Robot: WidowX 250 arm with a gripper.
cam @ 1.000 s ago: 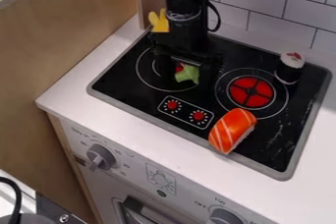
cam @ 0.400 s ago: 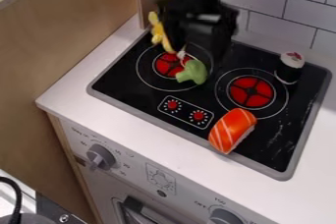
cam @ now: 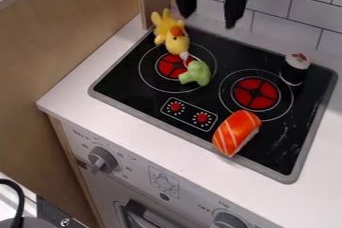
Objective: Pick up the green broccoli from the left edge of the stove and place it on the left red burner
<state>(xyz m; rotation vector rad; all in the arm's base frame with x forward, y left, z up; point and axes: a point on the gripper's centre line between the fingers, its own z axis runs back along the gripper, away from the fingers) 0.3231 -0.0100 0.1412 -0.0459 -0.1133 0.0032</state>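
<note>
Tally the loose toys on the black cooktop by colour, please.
Yellow: 1, yellow bird-shaped plush
Green: 1, green broccoli-shaped toy
Orange: 1, orange white-striped sushi-shaped toy
Black and white: 1, black white-topped cylindrical toy
Total: 4

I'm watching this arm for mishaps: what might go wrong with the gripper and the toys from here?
The open gripper hangs near the tiled wall, so a backward drift might knock the tiles. The yellow plush toy and the broccoli lie close together, so lowering onto one might push the other. The salmon sushi lies at the front rim of the cooktop, where a nudge could slide it onto the counter.
</note>
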